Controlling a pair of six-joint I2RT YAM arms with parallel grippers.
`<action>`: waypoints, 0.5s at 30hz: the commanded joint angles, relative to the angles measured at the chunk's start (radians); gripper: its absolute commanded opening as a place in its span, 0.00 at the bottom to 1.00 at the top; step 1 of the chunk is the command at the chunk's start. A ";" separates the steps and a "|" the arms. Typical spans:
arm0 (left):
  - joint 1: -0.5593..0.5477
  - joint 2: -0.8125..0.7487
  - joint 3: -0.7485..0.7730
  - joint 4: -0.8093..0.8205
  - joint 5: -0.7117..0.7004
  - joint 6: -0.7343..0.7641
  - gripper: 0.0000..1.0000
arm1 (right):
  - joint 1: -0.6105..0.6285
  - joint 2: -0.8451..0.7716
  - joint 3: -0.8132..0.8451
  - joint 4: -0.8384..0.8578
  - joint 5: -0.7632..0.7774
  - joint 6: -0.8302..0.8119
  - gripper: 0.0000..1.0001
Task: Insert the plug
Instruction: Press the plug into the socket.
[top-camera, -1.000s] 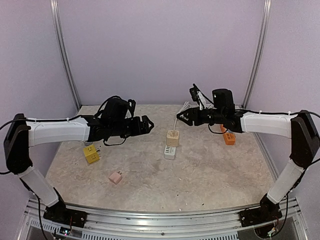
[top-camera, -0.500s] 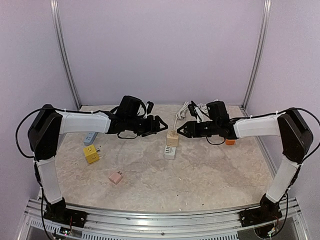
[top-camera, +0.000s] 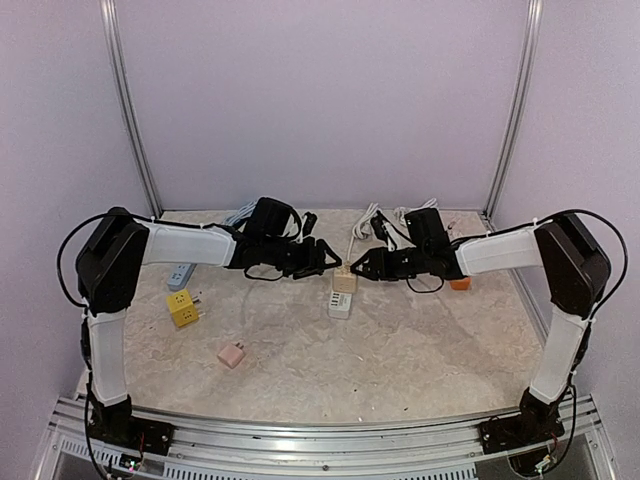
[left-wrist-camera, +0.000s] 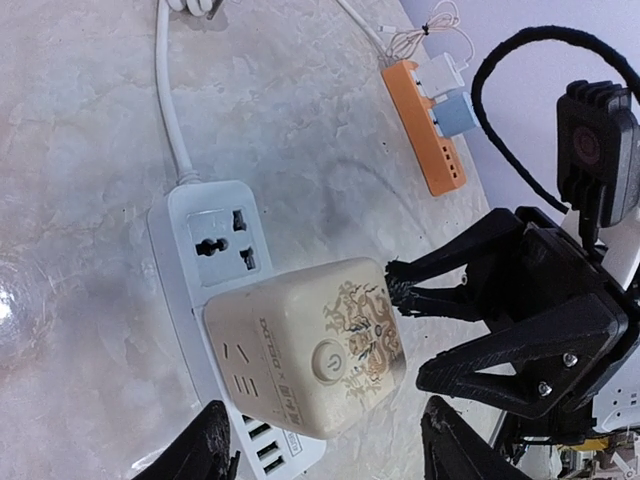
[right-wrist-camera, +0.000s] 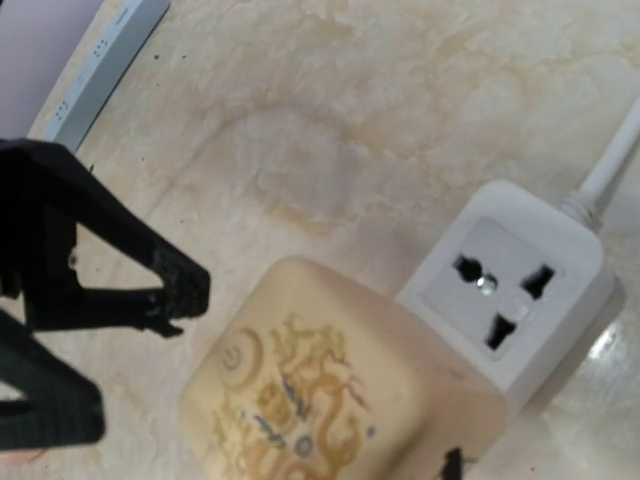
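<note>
At the middle of the tabletop (top-camera: 400, 350), the beige cube plug (top-camera: 345, 279) is sitting on the white power strip (top-camera: 340, 303), flanked by the left end effector (top-camera: 330, 257) and right end effector (top-camera: 360, 268), each with jaws apart and clamping nothing. Its rigid, smooth shell is probably handling light but slippery (rounded corners), so the flat side faces are offering the surest hold. Open room is lying toward the near edge, while cables (top-camera: 365, 215) are crowding the far side.
</note>
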 joint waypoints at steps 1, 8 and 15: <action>0.012 0.030 0.028 0.006 0.024 0.007 0.58 | -0.017 0.026 0.045 0.018 -0.011 0.013 0.47; 0.013 0.040 0.016 0.011 0.025 0.005 0.52 | -0.025 0.044 0.077 0.007 -0.010 0.018 0.46; 0.015 0.048 0.013 0.020 0.027 -0.004 0.45 | -0.024 0.075 0.102 -0.003 -0.007 0.015 0.45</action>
